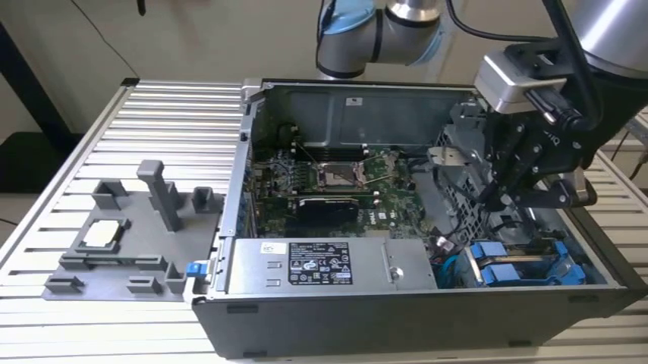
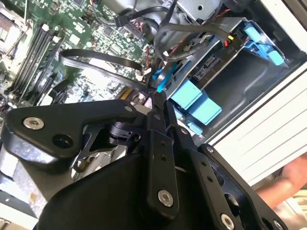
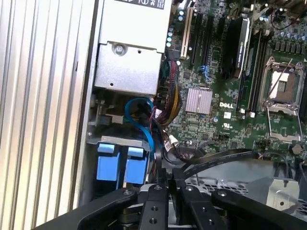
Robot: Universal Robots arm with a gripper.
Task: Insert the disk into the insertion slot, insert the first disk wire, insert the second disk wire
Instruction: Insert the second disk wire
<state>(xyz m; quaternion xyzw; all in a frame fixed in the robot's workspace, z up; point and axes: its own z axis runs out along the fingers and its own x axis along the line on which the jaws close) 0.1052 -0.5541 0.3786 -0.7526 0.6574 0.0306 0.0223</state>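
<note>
My gripper (image 1: 494,203) reaches down into the open computer case (image 1: 243,227), at the exterior view's right, just above the drive bay. Its fingers are pressed together in both wrist views, and a black disk wire (image 3: 149,139) runs up into the fingertips (image 2: 157,98). Two bright blue carrier frames (image 1: 511,267) sit side by side in the bay, below the gripper (image 3: 160,181). One of them holds the disk, but I cannot tell which. Their blue ends (image 3: 120,163) (image 2: 192,98) face the case wall. Black cables (image 2: 192,36) loop around the bay.
The motherboard (image 1: 335,178) fills the case floor, with the grey power supply (image 1: 303,265) at the near edge. A grey fixture (image 1: 132,227) stands on the ribbed metal table (image 1: 162,114) at the exterior view's left. A person's hand (image 2: 290,177) shows outside the case wall.
</note>
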